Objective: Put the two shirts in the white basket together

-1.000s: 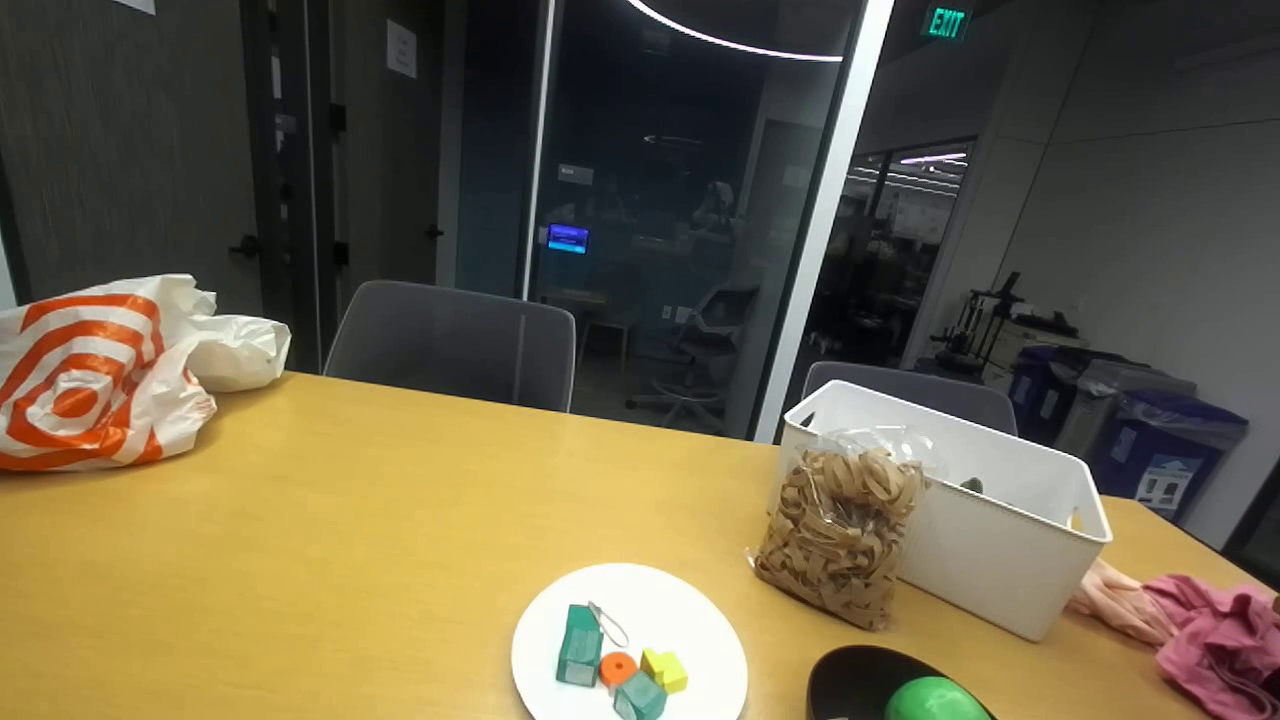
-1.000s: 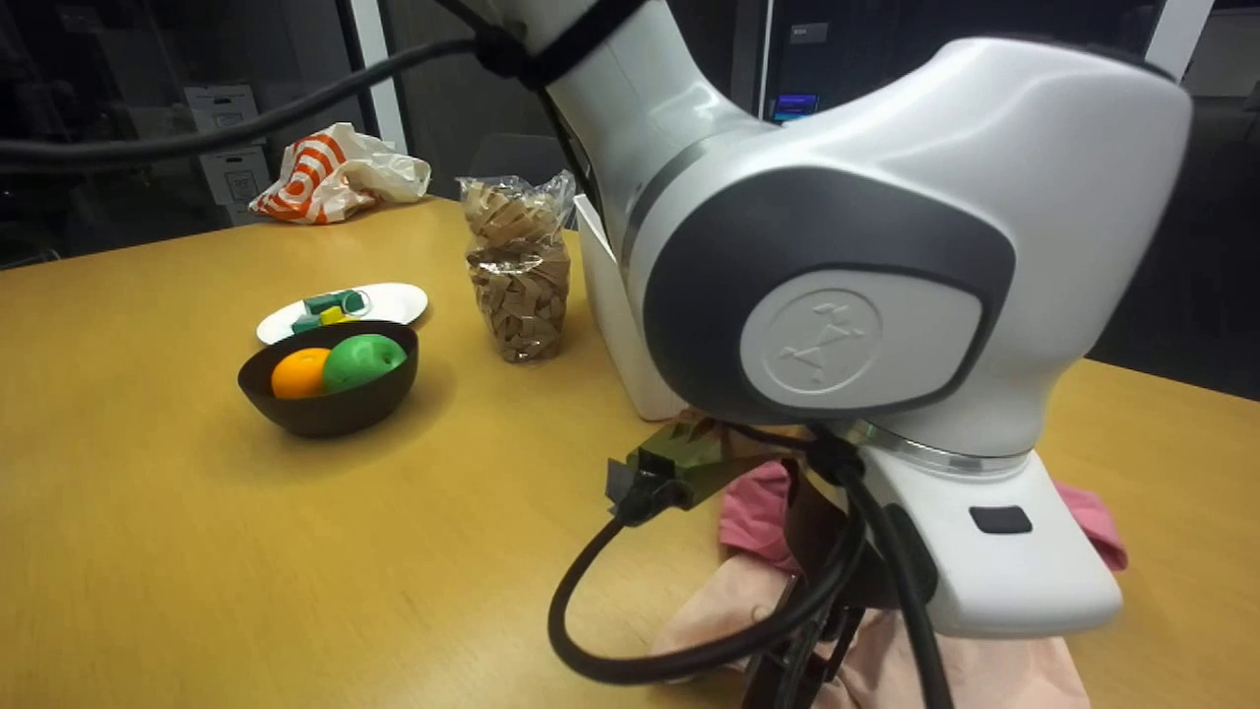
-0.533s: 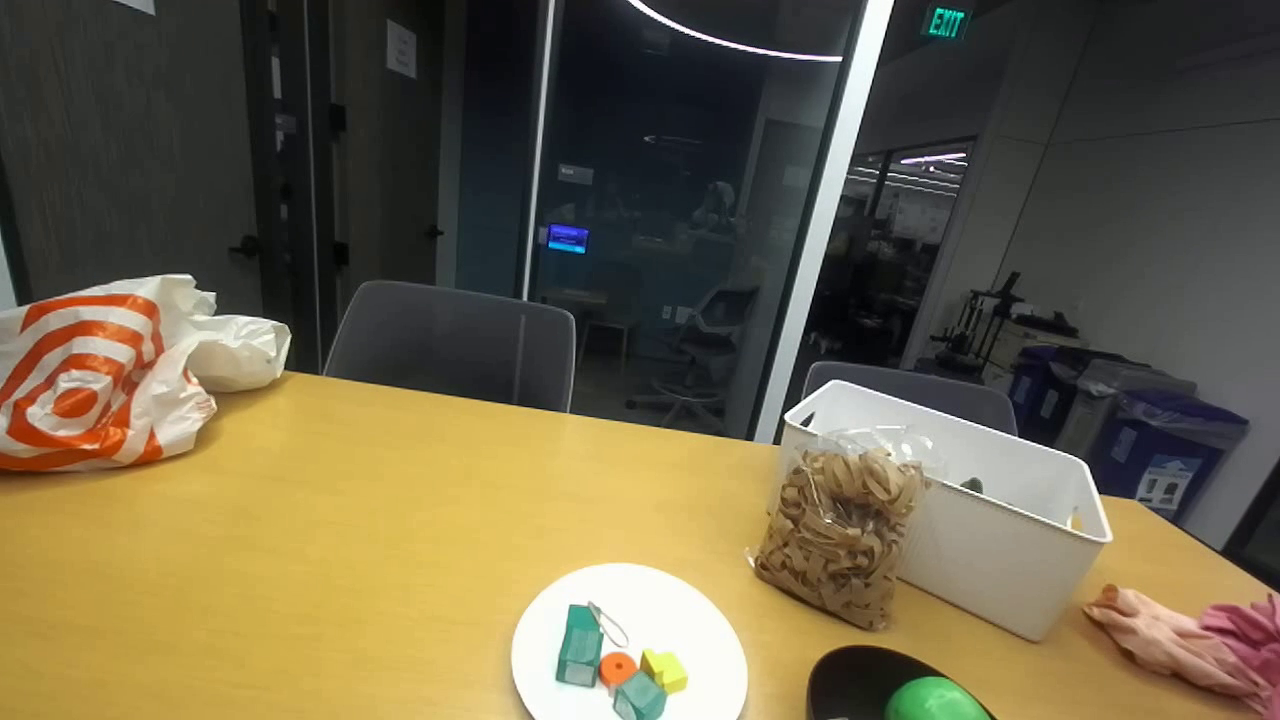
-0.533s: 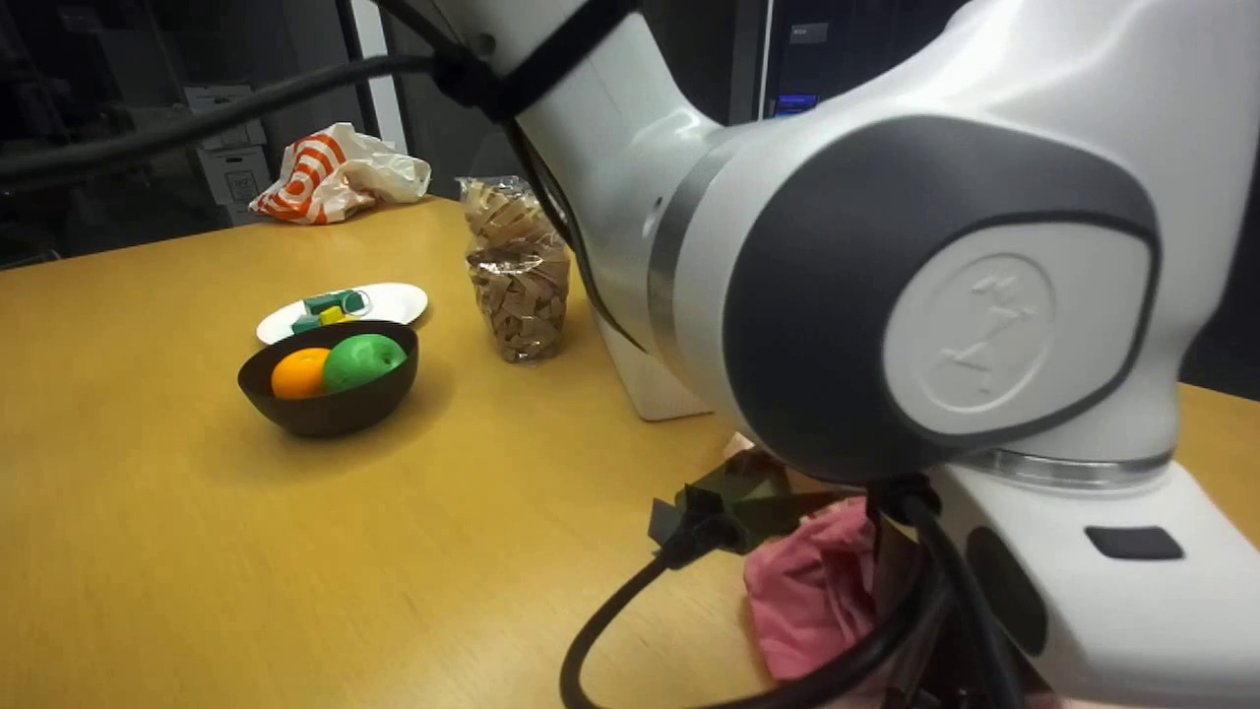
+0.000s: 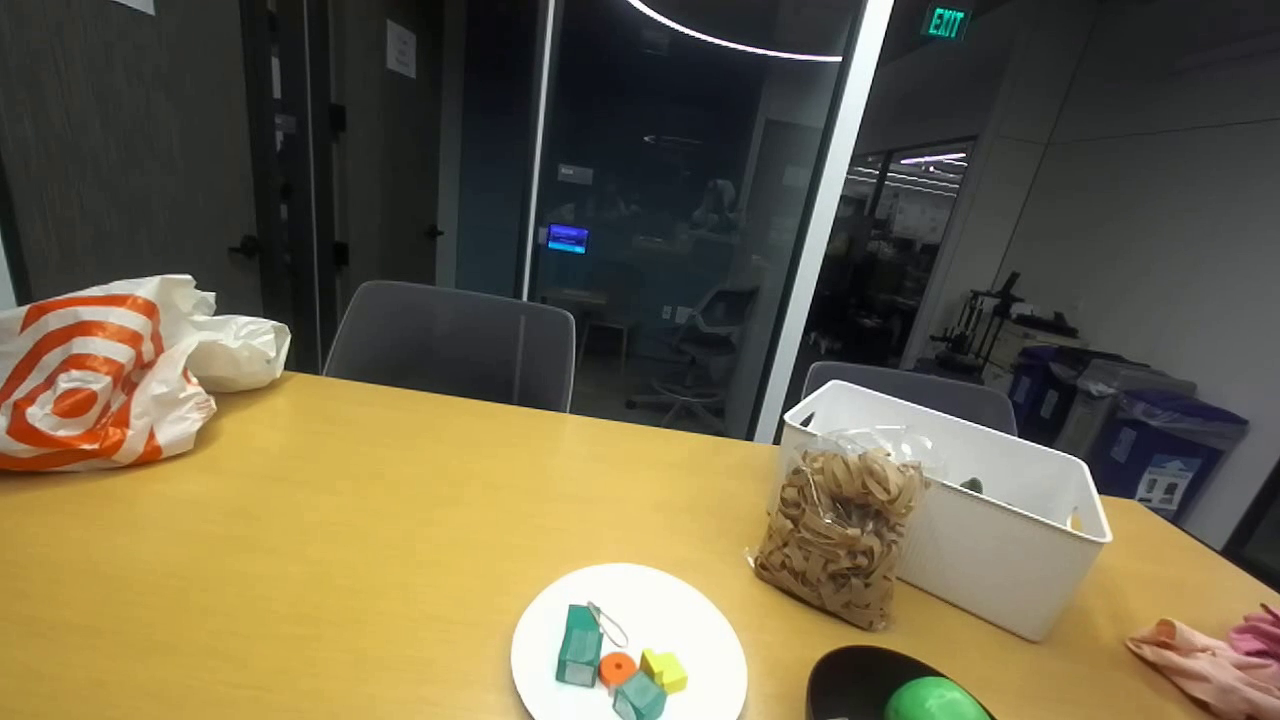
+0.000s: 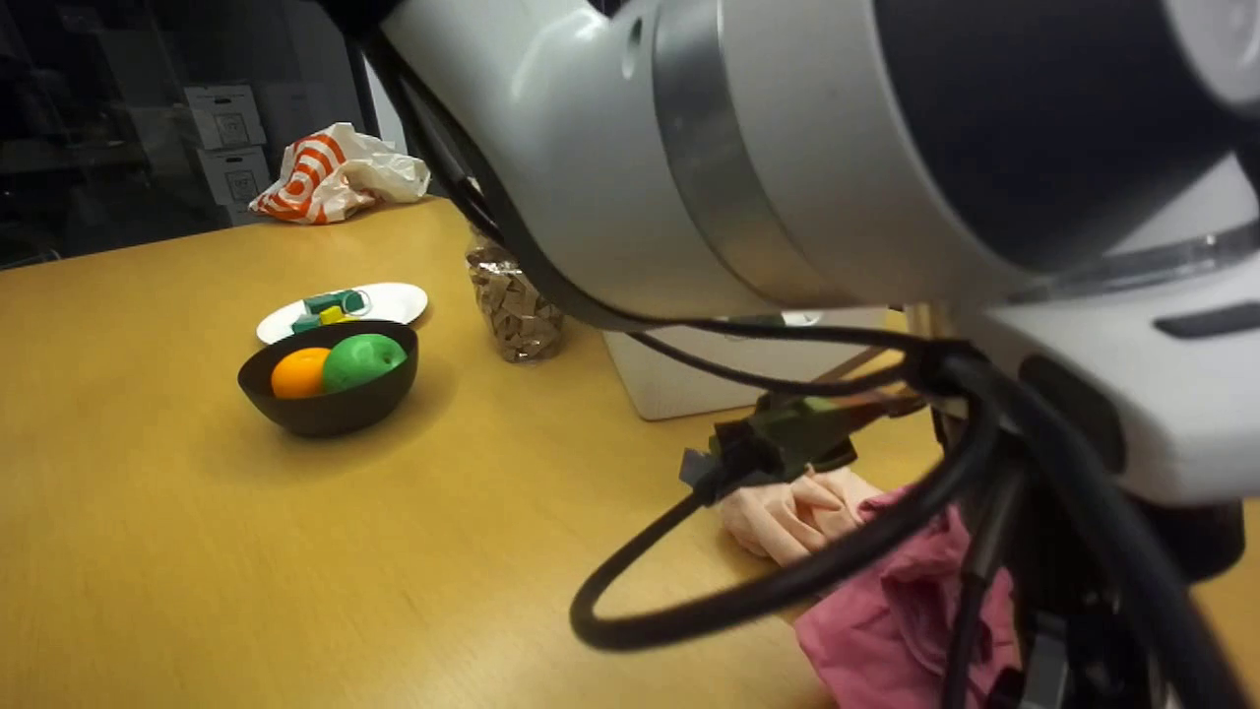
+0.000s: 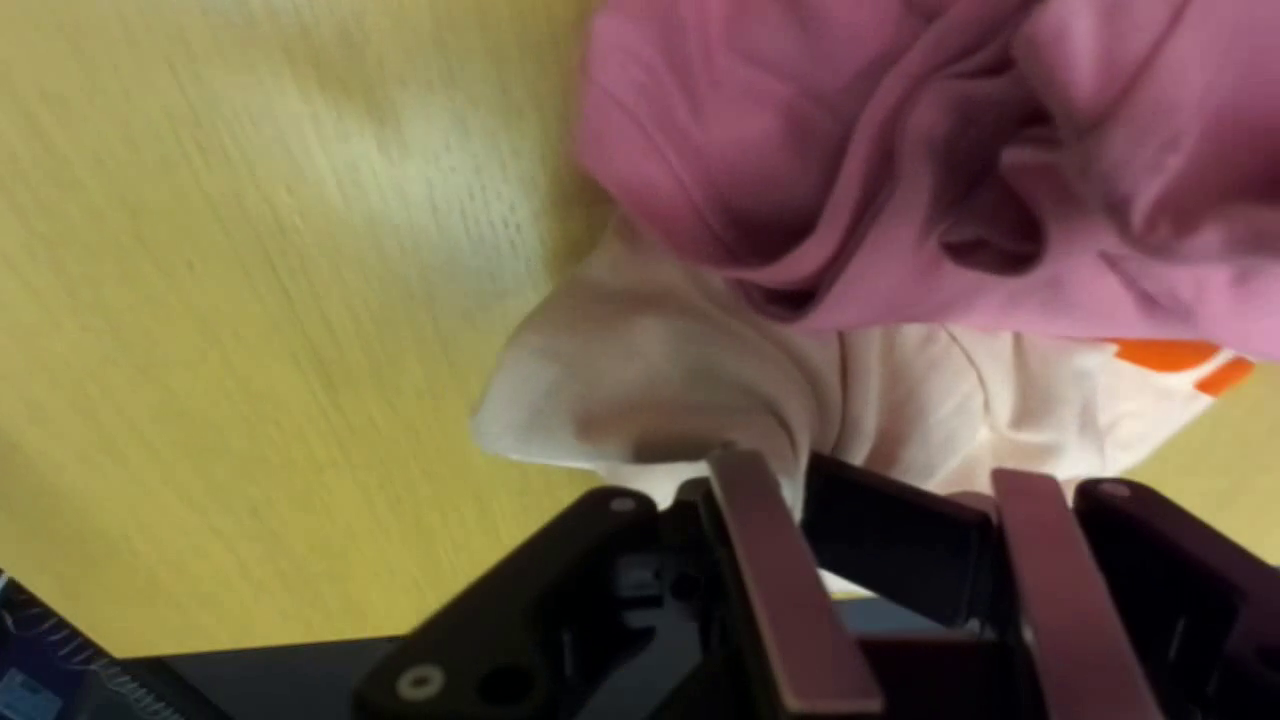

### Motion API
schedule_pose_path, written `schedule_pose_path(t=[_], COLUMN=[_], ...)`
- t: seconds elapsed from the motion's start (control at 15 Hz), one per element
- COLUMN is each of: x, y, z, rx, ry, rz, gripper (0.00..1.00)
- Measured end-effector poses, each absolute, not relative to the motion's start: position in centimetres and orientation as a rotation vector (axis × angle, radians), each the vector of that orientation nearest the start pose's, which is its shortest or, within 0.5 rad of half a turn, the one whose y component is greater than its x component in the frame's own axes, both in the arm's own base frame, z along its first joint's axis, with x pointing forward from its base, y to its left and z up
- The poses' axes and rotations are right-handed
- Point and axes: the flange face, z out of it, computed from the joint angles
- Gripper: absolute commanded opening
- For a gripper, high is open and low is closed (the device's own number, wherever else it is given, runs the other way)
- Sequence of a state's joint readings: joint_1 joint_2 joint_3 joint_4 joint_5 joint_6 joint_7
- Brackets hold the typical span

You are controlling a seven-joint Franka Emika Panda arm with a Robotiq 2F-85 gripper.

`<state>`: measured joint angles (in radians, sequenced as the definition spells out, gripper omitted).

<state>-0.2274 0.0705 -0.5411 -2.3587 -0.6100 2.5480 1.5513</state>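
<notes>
A robot gripper (image 7: 880,470) points down at a salmon-pink shirt (image 5: 1205,665) crumpled on a wooden table (image 5: 350,560), a magenta-pink shirt (image 6: 871,645) heaped partly over it. The fingers (image 7: 790,590) are drawn in close together — whether they have cloth pinched between them cannot be told. Both shirts are outside the white basket (image 5: 1000,570), near one end. A clear bag of brown strips (image 5: 845,530) stands just beside the basket; a black bowl (image 6: 325,418) and white plate (image 5: 685,612) sit near each other.
</notes>
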Motion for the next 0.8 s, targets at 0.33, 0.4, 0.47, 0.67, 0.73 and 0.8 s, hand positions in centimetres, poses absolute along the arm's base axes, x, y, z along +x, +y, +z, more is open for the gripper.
schedule_pose_path(t=[0.33, 0.4, 0.47, 0.67, 0.73, 0.8], x=[40.6, 41.3, 42.0, 44.0, 44.5, 44.9], y=[-31.6, -30.5, -29.3, -25.3, -24.0, -22.8], z=[37.0, 38.1, 39.0, 40.1, 39.9, 39.5], rx=[-2.216, -2.247, -2.277, -2.387, -2.428, -2.468], ry=[2.560, 2.502, 2.439, 2.225, 2.148, 2.070], rz=[-0.782, -0.833, -0.879, -0.954, -0.956, -0.949], gripper=[0.05, 0.05, 0.05, 0.04, 0.05, 0.05])
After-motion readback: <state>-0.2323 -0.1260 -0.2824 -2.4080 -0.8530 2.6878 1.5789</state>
